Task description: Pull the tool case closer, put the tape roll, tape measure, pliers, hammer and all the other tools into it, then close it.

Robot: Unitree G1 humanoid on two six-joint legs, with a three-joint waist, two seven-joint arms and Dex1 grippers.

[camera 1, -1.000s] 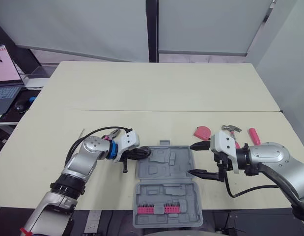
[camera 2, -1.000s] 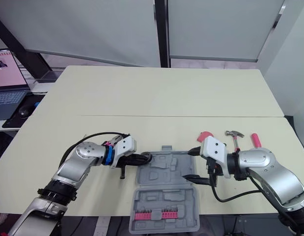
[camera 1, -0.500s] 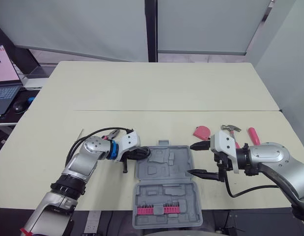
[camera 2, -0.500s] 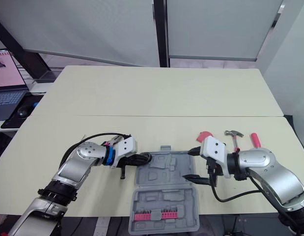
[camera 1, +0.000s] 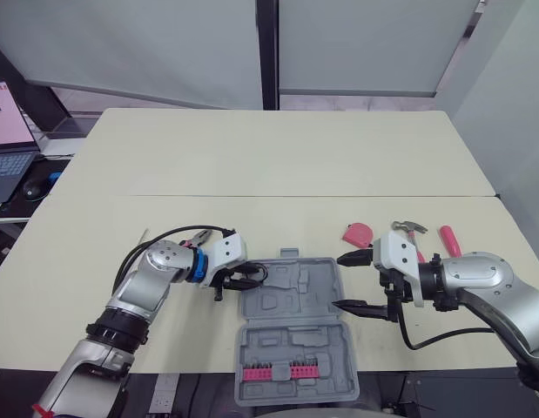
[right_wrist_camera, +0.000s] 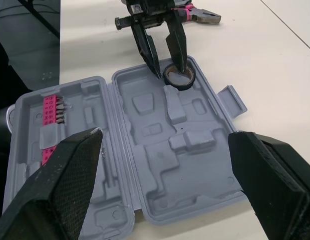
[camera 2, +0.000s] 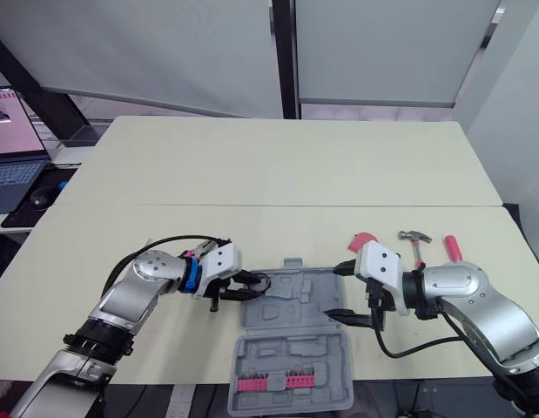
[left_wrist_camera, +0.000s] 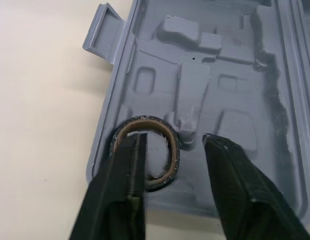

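**Tool case open on desk: tape roll inside, 4 tools outside**

1. Tool case (camera 1: 295,300): grey moulded plastic. It lies open and flat at the near edge of the cream desk (camera 1: 278,165), between the 2 arms. The near half carries a row of pink bits (camera 1: 282,373). The far half shows bare moulded recesses.

2. Tape roll (left_wrist_camera: 144,120): a dark ring with a tan inner face. It lies flat in the far half of the case, against the wall on the robot's left.

3. Left hand (right_wrist_camera: 168,69): low over the roll, fingers moderately parted. 1 finger is above the ring's hollow and the other is outside its wall. No pinch on the ring is visible, and the hand holds nothing.

4. Right hand (camera 1: 340,281): fingers spread wide and empty, at the case's right edge, level with the far half.

5. Pliers (right_wrist_camera: 202,17): pink grips, on the desk just behind the left wrist, outside the case.

6. Tape measure (camera 1: 358,233): pink, on the desk just beyond the right hand, outside the case.

7. Hammer (camera 1: 410,227): steel head to the right of the tape measure. The handle is partly hidden by the right arm.

8. Pink-handled tool (camera 1: 449,241): on the desk to the right of the hammer. Its type cannot be told.

9. Laptop (camera 1: 8,139): open, off the desk's left side.
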